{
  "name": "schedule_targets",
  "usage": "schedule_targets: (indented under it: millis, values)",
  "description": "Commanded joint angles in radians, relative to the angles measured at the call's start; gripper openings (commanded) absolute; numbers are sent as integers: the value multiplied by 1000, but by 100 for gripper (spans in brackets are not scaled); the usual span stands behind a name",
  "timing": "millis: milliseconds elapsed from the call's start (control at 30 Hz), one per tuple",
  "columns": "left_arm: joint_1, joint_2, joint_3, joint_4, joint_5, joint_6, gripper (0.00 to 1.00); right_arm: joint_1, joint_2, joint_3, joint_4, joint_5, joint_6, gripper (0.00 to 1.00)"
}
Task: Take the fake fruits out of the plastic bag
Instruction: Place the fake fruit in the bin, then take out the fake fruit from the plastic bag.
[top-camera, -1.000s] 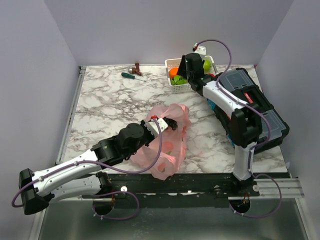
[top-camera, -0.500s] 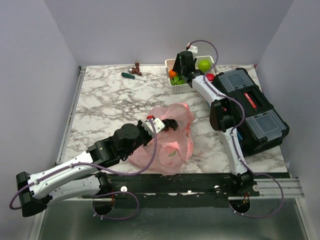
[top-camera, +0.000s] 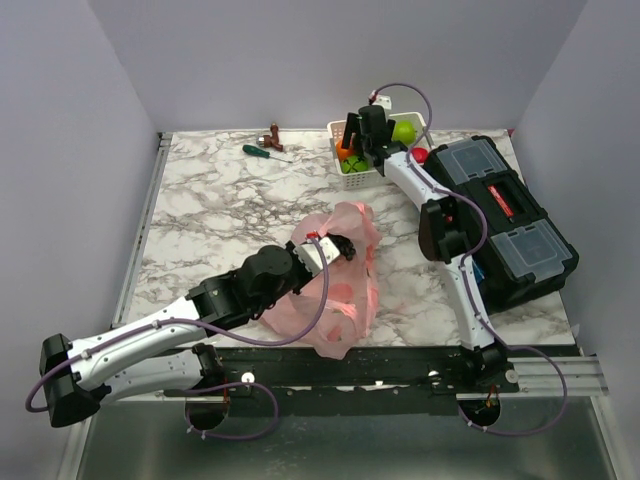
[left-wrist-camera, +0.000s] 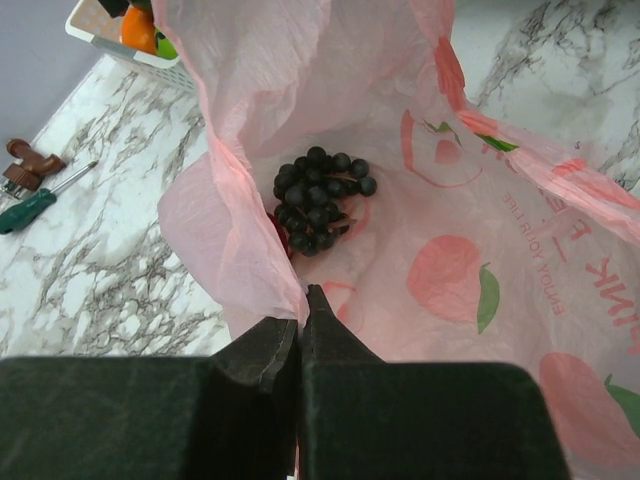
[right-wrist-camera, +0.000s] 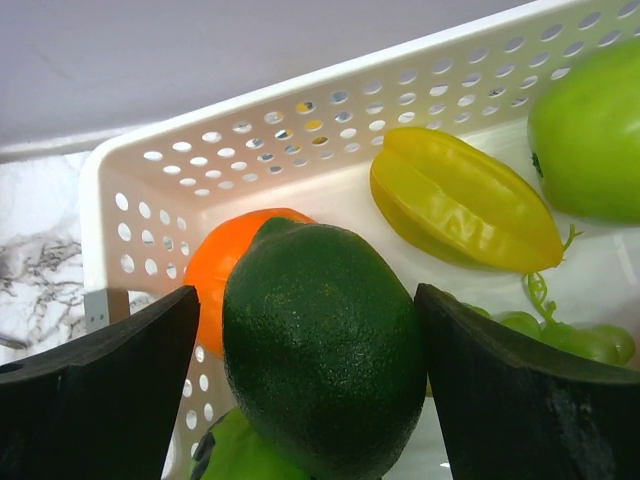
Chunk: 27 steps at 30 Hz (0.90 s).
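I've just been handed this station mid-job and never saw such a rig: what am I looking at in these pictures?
These are two robot arms bolted at the near edge of the table. The overhead picture looks down from behind them; the other two come from a camera on each wrist. The left gripper is pinched shut on the rim of the pink bag; a dark grape bunch lies inside. The right gripper stands open over the white basket, its fingers either side of a dark green fruit among an orange, a yellow fruit and a green apple. A screwdriver and a black toolbox lie on the table.
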Motion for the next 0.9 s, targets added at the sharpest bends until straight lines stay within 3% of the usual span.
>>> schedule_targets:
  millis: [0, 233, 633, 867]
  values:
    - [-2, 25, 37, -8, 19, -10, 0, -1, -58, 17, -66, -44, -40, 93]
    - [-5, 41, 36, -11, -3, -3, 0, 0, -256, -92, -171, -43, -38, 95]
    - [-16, 49, 43, -20, -11, 3, 0, 14, -862, -966, -30, -176, 138, 94]
    - [-24, 46, 47, -25, -8, 2, 0, 124, -1169, -1283, -101, -211, 225, 93]
